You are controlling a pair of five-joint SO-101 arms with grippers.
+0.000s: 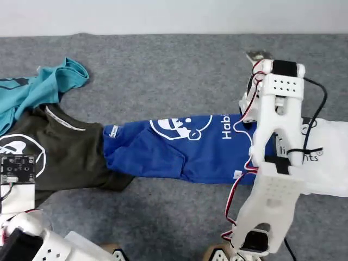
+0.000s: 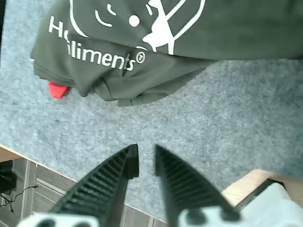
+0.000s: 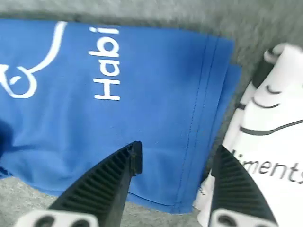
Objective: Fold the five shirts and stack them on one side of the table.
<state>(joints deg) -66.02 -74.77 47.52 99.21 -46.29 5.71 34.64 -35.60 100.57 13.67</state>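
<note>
Black ribbed fingers (image 3: 113, 182) of the right gripper (image 3: 177, 161) stand wide apart, grasping nothing. They hang over the hem of the blue shirt (image 3: 94, 94), just where that hem meets the white shirt (image 3: 270, 156). From the high view, the right arm (image 1: 274, 163) stretches from the near edge of the tabletop (image 1: 163, 65) toward the far edge, crossing above the line where these two shirts touch.

The blue shirt lies flat across the middle of the tabletop with its print facing up and one sleeve folded in. The white shirt runs from it to the right edge.

The left gripper (image 2: 145, 158) has its jaws drawn almost together with only a thin slit between them, and they clasp nothing. It hangs over bare grey cover (image 2: 227, 118) close to the wooden edge (image 2: 241, 187) at the near left corner, near the bunched hem of the dark shirt (image 2: 142, 47). A red scrap (image 2: 57, 89) peeks out from under that hem.

The left arm (image 1: 32, 239) sits at the near left corner. The dark shirt is spread by the left edge, print up, and its side touches the blue shirt's end. The teal shirt (image 1: 32, 89) lies crumpled at the left edge toward the far side, touching the dark shirt's collar.
</note>
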